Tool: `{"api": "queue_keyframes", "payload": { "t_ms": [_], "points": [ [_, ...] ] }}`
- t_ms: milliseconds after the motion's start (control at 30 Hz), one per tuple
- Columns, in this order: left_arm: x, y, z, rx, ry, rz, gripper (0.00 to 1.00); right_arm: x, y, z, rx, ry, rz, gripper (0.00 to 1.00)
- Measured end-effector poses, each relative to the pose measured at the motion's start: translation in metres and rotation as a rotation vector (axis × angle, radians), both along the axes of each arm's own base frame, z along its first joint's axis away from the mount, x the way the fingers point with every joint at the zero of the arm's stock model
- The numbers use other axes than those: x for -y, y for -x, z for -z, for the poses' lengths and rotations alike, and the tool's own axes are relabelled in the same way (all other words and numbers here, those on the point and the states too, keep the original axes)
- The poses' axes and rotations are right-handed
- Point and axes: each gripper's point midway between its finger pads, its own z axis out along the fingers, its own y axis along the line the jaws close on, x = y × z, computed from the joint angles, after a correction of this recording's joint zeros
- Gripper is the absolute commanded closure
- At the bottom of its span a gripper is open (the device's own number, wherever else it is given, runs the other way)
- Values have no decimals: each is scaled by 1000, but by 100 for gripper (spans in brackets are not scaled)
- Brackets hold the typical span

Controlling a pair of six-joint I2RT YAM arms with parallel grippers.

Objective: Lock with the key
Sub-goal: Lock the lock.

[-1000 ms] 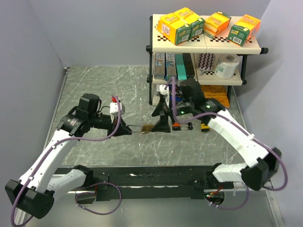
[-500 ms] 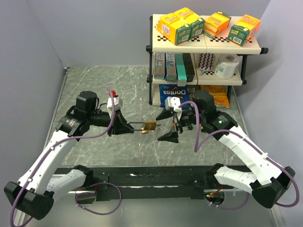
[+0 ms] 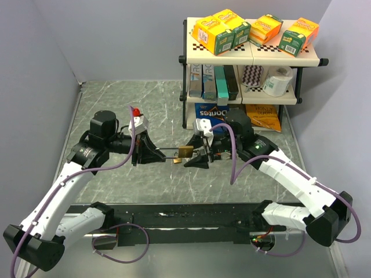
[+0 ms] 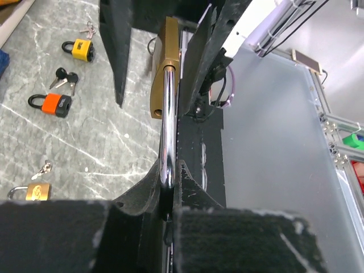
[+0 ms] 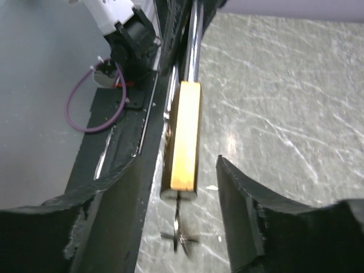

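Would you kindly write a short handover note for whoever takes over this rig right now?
Left gripper: shut on the steel shackle of the brass padlock, holding it above the grey marbled table.
Right gripper: open, jaws either side of the padlock's body, not touching it.
Small metal key: sticks out of the body's end.
Done: padlock lifted, key inserted.
Left: grip and turn the key; whether the shackle is seated cannot be told.
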Motion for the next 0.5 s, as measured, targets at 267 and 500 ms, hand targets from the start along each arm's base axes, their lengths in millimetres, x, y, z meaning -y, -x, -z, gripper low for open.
{"api": "queue_keyframes", "payload": {
  "t_ms": [267,500],
  "points": [
    [2,1,-1,-26,18,3,99,-8,5,-9,-11,-37,-30,81],
    [1,5,0,-24,27,4,99,-8,6,-9,-36,-36,-32,100]
  ]
}}
